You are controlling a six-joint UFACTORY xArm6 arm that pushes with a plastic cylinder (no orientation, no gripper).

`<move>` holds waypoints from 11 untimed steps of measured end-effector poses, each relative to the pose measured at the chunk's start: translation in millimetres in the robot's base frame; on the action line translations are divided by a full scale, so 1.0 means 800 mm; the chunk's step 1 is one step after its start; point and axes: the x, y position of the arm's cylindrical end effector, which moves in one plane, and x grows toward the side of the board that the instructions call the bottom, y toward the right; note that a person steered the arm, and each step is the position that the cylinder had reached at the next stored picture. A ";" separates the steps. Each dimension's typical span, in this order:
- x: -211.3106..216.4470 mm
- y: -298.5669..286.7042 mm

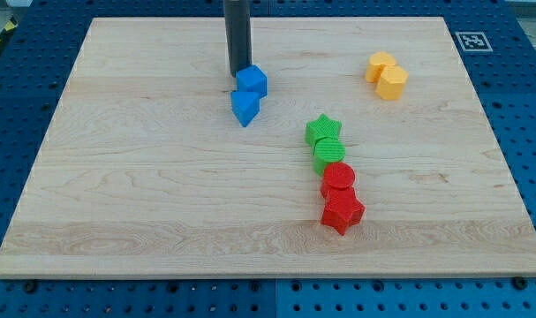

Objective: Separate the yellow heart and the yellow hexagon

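Observation:
Two yellow blocks sit touching at the view's upper right: the yellow heart [381, 66] on the left and the yellow hexagon [393, 83] just below and right of it. My tip [237, 72] is far to their left, near the board's top middle, right beside the upper-left edge of a blue cube [252, 81]. A blue triangular block [245, 108] lies just below that cube, touching it.
A green star [323, 130] and a green cylinder [328, 154] sit in the middle, with a red cylinder [339, 179] and a red star [342, 212] in a line below them. The wooden board [117, 177] lies on a blue perforated table.

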 end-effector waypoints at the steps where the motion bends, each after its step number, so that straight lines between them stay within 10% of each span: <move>1: -0.010 0.000; 6: -0.080 0.278; 11: -0.010 0.284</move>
